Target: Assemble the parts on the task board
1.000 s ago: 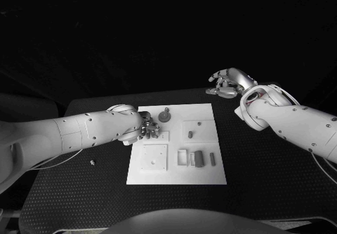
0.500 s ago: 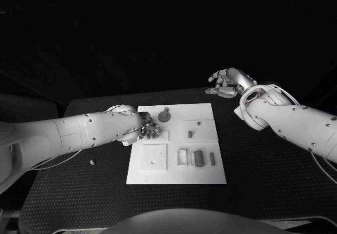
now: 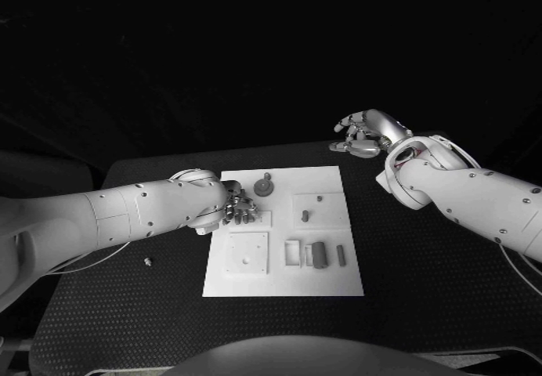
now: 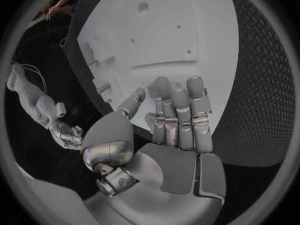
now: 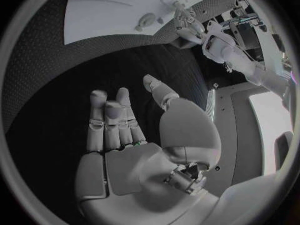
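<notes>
The white task board (image 3: 283,274) lies in the middle of the black table. My left hand (image 3: 235,208) hovers over its left side, just below a round grey part (image 3: 265,187). In the left wrist view the left hand (image 4: 172,120) has its fingers stretched over the board (image 4: 156,30) with a small grey part between them and the thumb. A square plate (image 3: 247,252) and several small upright parts (image 3: 319,254) sit on the board's near half; a block with a peg (image 3: 307,211) sits to the right. My right hand (image 3: 363,133) is raised off the table's far right corner, fingers apart and empty (image 5: 125,135).
A tiny loose piece (image 3: 149,261) lies on the black mat left of the board. Bare mat surrounds the board on the near side and on the right (image 3: 429,282). The right wrist view looks down on the board (image 5: 106,10) from beyond its far edge.
</notes>
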You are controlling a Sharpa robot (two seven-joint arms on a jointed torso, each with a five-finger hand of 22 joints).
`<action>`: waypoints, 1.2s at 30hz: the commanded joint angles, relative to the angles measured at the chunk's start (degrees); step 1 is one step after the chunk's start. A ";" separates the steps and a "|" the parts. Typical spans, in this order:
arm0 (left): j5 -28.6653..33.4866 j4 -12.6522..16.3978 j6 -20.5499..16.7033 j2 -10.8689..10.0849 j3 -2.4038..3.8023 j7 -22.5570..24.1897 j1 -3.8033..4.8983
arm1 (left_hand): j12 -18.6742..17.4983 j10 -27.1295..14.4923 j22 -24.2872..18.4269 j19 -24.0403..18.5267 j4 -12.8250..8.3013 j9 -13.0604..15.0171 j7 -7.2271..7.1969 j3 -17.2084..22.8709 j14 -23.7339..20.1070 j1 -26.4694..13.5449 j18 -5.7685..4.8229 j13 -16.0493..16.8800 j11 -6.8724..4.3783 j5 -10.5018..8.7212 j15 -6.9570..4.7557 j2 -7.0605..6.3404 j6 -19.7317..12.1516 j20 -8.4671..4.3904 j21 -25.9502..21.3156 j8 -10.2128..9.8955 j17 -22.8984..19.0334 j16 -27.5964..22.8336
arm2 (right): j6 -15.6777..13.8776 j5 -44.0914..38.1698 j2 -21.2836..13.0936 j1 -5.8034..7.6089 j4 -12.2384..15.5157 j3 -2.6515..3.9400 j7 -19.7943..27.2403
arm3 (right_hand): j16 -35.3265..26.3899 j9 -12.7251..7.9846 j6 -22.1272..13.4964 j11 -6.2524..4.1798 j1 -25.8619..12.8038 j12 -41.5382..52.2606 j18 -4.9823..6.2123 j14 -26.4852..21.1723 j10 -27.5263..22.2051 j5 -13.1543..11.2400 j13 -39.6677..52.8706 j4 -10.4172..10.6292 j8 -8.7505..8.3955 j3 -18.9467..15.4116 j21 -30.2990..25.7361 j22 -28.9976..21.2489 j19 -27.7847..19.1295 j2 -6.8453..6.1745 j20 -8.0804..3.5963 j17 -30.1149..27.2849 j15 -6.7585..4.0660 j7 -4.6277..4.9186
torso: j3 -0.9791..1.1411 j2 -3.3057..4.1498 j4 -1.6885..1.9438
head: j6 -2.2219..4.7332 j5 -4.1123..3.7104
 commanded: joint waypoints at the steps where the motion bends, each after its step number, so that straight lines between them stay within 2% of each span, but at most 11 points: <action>1: 0.04 0.06 0.55 -0.09 0.02 0.44 -0.01 | 0.37 -0.44 0.90 -0.21 0.08 0.09 -0.06 -0.39 -0.30 -0.52 0.62 -0.06 -0.07 -0.33 -0.10 -0.11 -0.07 0.03 -0.31 -0.23 -0.10 0.21 | 0.57 0.08 0.00 0.00 0.02 0.04 0.11 | -0.32 -0.10 -0.79 -0.20 -0.15 0.32 0.87 -0.04 -0.04 -0.08 -0.08 0.35 0.21 0.06 -0.34 0.51 -0.03 0.27 -0.39 -0.10 -0.13 1.00 | -0.04 0.02 -0.01 | -0.05 0.00; 9: 1.61 0.65 -0.79 -1.28 0.07 0.94 0.00 | 0.37 -0.50 0.89 -0.24 0.03 0.13 -0.05 -0.56 -0.37 -0.61 0.62 -0.11 -0.07 -0.49 -0.12 -0.61 -0.11 0.01 -0.36 -0.32 -0.26 0.28 | 0.52 0.09 -0.05 0.00 -0.12 0.04 0.15 | -0.33 -0.11 -0.80 -0.19 -0.21 0.31 0.87 -0.05 -0.05 -0.08 -0.10 0.40 0.20 0.04 -0.36 0.50 -0.04 0.26 -0.39 -0.11 -0.12 1.01 | -0.10 0.01 0.00 | 0.07 0.00; 11: 3.35 1.24 0.49 -2.04 0.17 0.54 0.08 | 0.26 -0.76 0.85 -0.37 -0.09 0.12 0.06 -0.59 -0.59 -0.54 0.62 -0.19 0.02 -0.52 -0.17 -0.88 -0.37 0.02 -0.48 -0.52 -0.44 0.21 | 0.54 0.10 -0.06 0.00 -0.20 0.04 0.15 | -0.33 -0.12 -0.80 -0.19 -0.22 0.31 0.87 -0.05 -0.05 -0.08 -0.10 0.42 0.20 0.04 -0.36 0.50 -0.04 0.27 -0.39 -0.11 -0.12 1.01 | -0.12 -0.01 0.01 | 0.19 0.00; 14: 5.04 1.99 1.60 -2.78 0.93 0.40 0.74 | 0.18 -1.04 0.80 -0.52 -0.30 0.13 0.20 -0.65 -0.84 -0.42 0.57 -0.27 0.14 -0.64 -0.20 -1.24 -0.66 0.04 -0.63 -0.71 -0.65 0.15 | 0.57 0.10 -0.15 0.00 -0.22 0.04 0.08 | -0.33 -0.12 -0.81 -0.19 -0.22 0.32 0.87 -0.06 -0.05 -0.08 -0.11 0.42 0.20 0.03 -0.37 0.50 -0.04 0.26 -0.39 -0.11 -0.12 1.01 | -0.09 -0.02 0.02 | 0.23 -0.01; 16: 5.19 2.22 1.85 -3.08 2.19 0.22 1.23 | 0.15 -1.14 0.78 -0.60 -0.34 0.13 0.25 -0.68 -0.93 -0.42 0.55 -0.30 0.19 -0.72 -0.19 -1.29 -0.76 0.06 -0.70 -0.78 -0.71 0.12 | 0.58 0.10 -0.21 0.00 -0.29 0.04 0.06 | -0.33 -0.13 -0.82 -0.19 -0.21 0.32 0.87 -0.06 -0.05 -0.08 -0.11 0.41 0.19 0.03 -0.37 0.50 -0.04 0.24 -0.39 -0.11 -0.12 1.01 | -0.10 0.00 0.04 | 0.35 -0.01; 17: 5.19 2.33 2.01 -3.33 2.44 0.22 1.54 | 0.12 -1.21 0.76 -0.65 -0.39 0.13 0.28 -0.70 -1.00 -0.40 0.53 -0.32 0.22 -0.75 -0.18 -1.35 -0.83 0.07 -0.74 -0.83 -0.76 0.10 | 0.59 0.11 -0.21 0.00 -0.35 0.04 0.06 | -0.33 -0.13 -0.82 -0.19 -0.20 0.32 0.87 -0.06 -0.05 -0.08 -0.11 0.41 0.19 0.03 -0.37 0.50 -0.04 0.24 -0.39 -0.11 -0.12 1.01 | -0.09 0.02 0.04 | 0.40 -0.02; 20: 5.24 2.03 2.04 -3.76 3.07 0.44 3.15 | -0.02 -1.68 0.65 -0.99 -0.66 0.19 0.52 -0.56 -1.45 0.00 0.41 -0.49 0.44 0.16 -0.04 -1.47 -1.27 0.15 -1.08 -1.12 -1.15 0.00 | 0.59 0.19 -0.21 0.00 -0.52 0.04 0.02 | -0.33 -0.13 -0.83 -0.19 -0.19 0.32 0.87 -0.06 -0.05 -0.08 -0.11 0.40 0.19 0.03 -0.38 0.50 -0.05 0.22 -0.39 -0.12 -0.12 1.01 | -0.05 0.06 0.02 | 0.53 -0.03; 27: 6.31 -4.43 0.63 -2.16 4.67 1.74 5.31 | -0.47 -2.68 0.41 -1.74 -0.77 0.18 0.99 -0.49 -2.31 0.17 0.19 -0.92 0.90 0.39 0.35 -1.47 -2.16 0.41 -1.82 -1.85 -1.92 -0.36 | 0.80 0.30 -0.05 0.00 -0.63 0.04 0.02 | -0.34 -0.14 -0.83 -0.18 -0.19 0.33 0.87 -0.06 -0.05 -0.08 -0.12 0.40 0.19 0.02 -0.39 0.50 -0.05 0.20 -0.39 -0.12 -0.12 1.02 | 0.02 0.01 0.00 | 0.70 0.11; 31: 6.93 -9.26 1.56 0.18 4.70 2.78 5.54 | -1.32 -4.23 -0.14 -2.87 -1.00 0.15 1.82 -0.20 -3.37 0.64 0.03 -1.96 1.72 0.57 1.14 -1.43 -3.77 1.04 -3.12 -2.89 -3.59 -1.49 | 0.88 0.30 0.08 0.00 -0.72 0.04 0.00 | -0.34 -0.15 -0.84 -0.18 -0.20 0.34 0.87 -0.07 -0.05 -0.08 -0.13 0.42 0.19 0.02 -0.40 0.50 -0.05 0.20 -0.39 -0.12 -0.11 1.02 | 0.06 0.05 -0.10 | 0.81 0.16; 34: 6.88 -10.79 2.05 1.37 4.69 3.08 5.53 | -1.54 -4.89 -0.37 -3.13 -0.97 0.18 2.15 -0.22 -3.73 0.72 0.07 -2.46 2.06 0.46 1.47 -1.43 -4.43 1.34 -3.64 -3.30 -4.43 -1.82 | 0.92 0.30 0.05 0.00 -0.65 0.04 -0.04 | -0.34 -0.15 -0.84 -0.18 -0.21 0.34 0.87 -0.07 -0.05 -0.08 -0.13 0.43 0.18 0.02 -0.40 0.50 -0.05 0.21 -0.39 -0.13 -0.11 1.02 | 0.12 0.11 -0.16 | 0.99 0.08; 36: 3.64 -12.28 2.18 2.91 4.64 3.57 5.50 | -1.82 -5.82 -0.54 -3.26 -0.99 0.19 2.58 -0.61 -4.00 0.58 0.22 -3.06 2.49 -0.94 1.79 -1.63 -5.28 1.65 -4.11 -3.83 -5.44 -2.08 | 0.97 0.31 0.08 0.00 -0.67 0.04 -0.07 | -0.34 -0.16 -0.84 -0.18 -0.22 0.34 0.87 -0.07 -0.05 -0.08 -0.14 0.44 0.18 0.01 -0.41 0.50 -0.06 0.21 -0.39 -0.13 -0.11 1.02 | 0.09 0.20 -0.18 | 1.04 -0.03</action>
